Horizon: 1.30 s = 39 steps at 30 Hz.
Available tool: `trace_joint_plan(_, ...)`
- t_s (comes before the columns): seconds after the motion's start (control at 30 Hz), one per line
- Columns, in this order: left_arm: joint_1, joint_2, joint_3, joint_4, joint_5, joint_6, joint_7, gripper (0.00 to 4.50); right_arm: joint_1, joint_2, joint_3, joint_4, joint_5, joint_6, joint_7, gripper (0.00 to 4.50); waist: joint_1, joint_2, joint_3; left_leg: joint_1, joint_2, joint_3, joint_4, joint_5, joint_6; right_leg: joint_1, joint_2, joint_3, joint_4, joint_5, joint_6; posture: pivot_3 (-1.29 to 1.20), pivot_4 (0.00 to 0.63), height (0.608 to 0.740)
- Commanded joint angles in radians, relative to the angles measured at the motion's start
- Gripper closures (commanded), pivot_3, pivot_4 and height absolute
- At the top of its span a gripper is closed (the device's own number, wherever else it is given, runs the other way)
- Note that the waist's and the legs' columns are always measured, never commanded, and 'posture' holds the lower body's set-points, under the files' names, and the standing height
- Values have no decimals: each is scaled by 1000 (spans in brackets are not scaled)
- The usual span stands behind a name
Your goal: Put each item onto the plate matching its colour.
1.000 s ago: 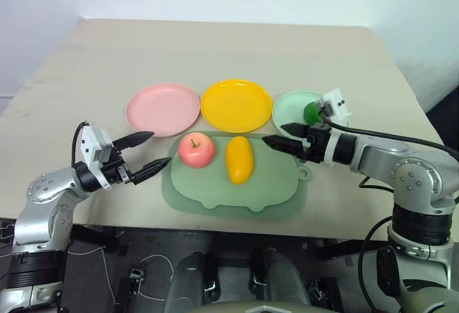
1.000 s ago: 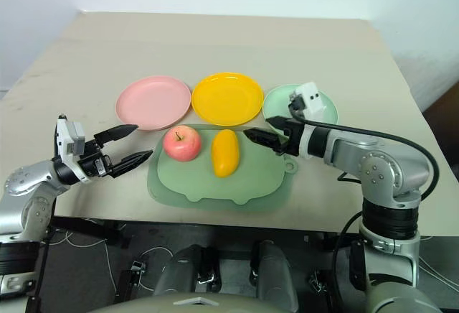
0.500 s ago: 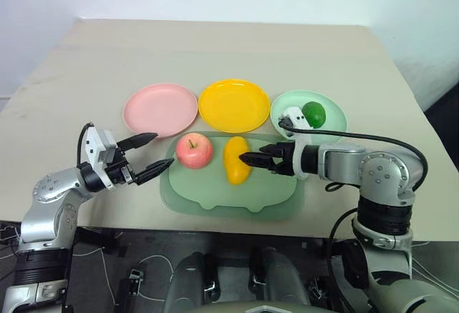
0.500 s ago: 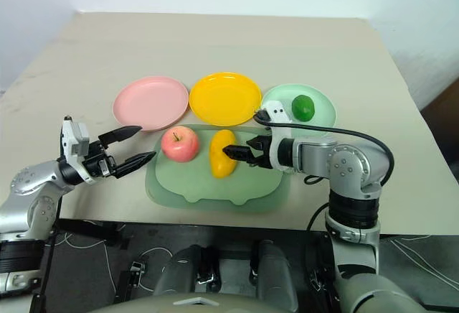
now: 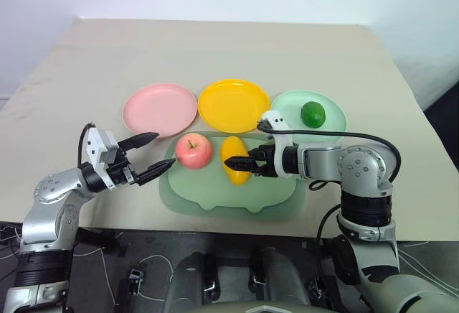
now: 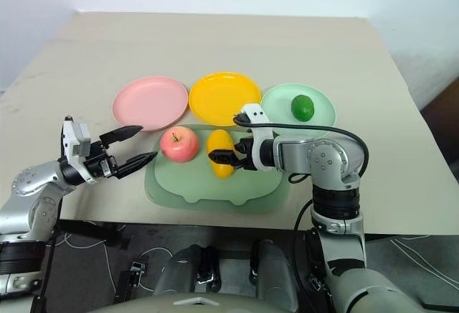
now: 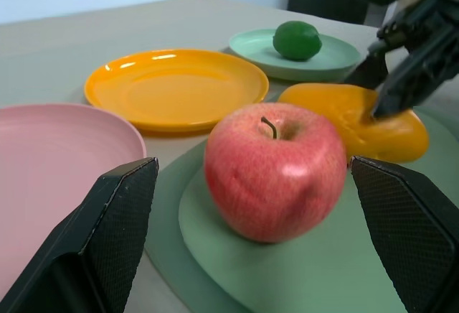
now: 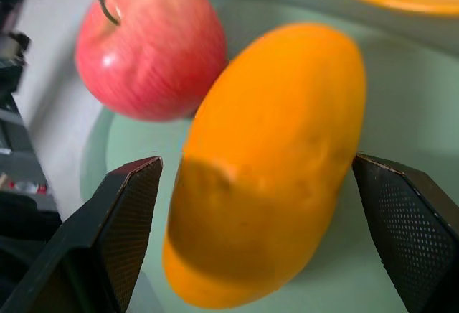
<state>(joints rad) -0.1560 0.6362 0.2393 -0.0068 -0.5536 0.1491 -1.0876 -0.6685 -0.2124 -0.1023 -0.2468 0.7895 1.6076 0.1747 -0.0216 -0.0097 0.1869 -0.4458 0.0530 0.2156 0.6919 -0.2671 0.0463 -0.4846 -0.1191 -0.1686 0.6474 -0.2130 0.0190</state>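
Note:
A red-pink apple (image 5: 193,151) and a yellow-orange mango (image 5: 237,159) lie side by side on the pale green tray (image 5: 229,199). The dark green lime (image 5: 313,114) rests on the mint green plate (image 5: 287,105). The pink plate (image 5: 159,109) and the yellow plate (image 5: 233,105) hold nothing. My right gripper (image 5: 237,164) is open, tilted down over the mango (image 8: 272,155), with one finger on either side of it and a gap at each. My left gripper (image 5: 159,151) is open just left of the tray, pointing at the apple (image 7: 276,173).
The three plates stand in a row behind the tray on a beige table. The tray's front edge lies close to the table's near edge. Bare tabletop stretches behind the plates and to both sides.
My right gripper has swung left and down, from beside the mint plate to the mango, staying open. The lime stays on its plate. The left gripper has kept still.

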Motion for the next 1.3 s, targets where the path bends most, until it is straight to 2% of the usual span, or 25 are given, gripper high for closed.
trace_joint_plan(0.03,-7,5,6,-34,-5,-2,6,0,-25,-19,20,-5,-1,7,-4,41,0,0,0,0,0,0,0,0,0,0,0,0,0,0,0,0,150,696)
trace_joint_plan(0.23,-21,-2,3,-22,-4,-8,11,0,-44,-36,39,16,-10,7,6,41,0,0,0,0,0,0,0,0,0,0,0,0,0,0,0,0,150,696)
trace_joint_plan(0.43,-16,-3,5,-26,-2,-8,10,0,-62,-45,33,-3,-6,7,26,1413,1,0,0,0,0,0,0,0,0,0,0,0,0,0,0,0,150,696)
trace_joint_plan(0.63,-4,0,20,-49,-15,7,28,0,-126,-99,-53,-39,32,-56,131,1431,1,0,0,-3,0,0,0,0,0,-3,0,0,0,0,0,0,150,696)
trace_joint_plan(0.83,12,7,30,-72,-18,18,38,0,-246,-164,15,215,-118,-281,185,1431,-2,0,0,-3,0,1,0,0,0,-4,0,0,0,0,1,0,150,696)
trace_joint_plan(0.9,17,3,33,-82,-22,22,44,0,-298,-166,74,377,-195,-429,252,1431,-5,0,0,-3,0,1,0,0,0,-4,0,0,0,0,1,0,150,696)
trace_joint_plan(1.03,27,2,36,-95,-24,28,55,0,-408,-135,161,694,-336,-664,340,1431,-23,0,0,-3,0,2,0,1,0,-5,1,0,2,0,1,0,150,696)
trace_joint_plan(1.3,53,6,49,-127,-31,39,71,0,-589,-27,187,1151,-500,-939,413,1431,-30,0,0,-4,0,4,0,2,-1,-6,2,1,4,0,2,0,150,696)
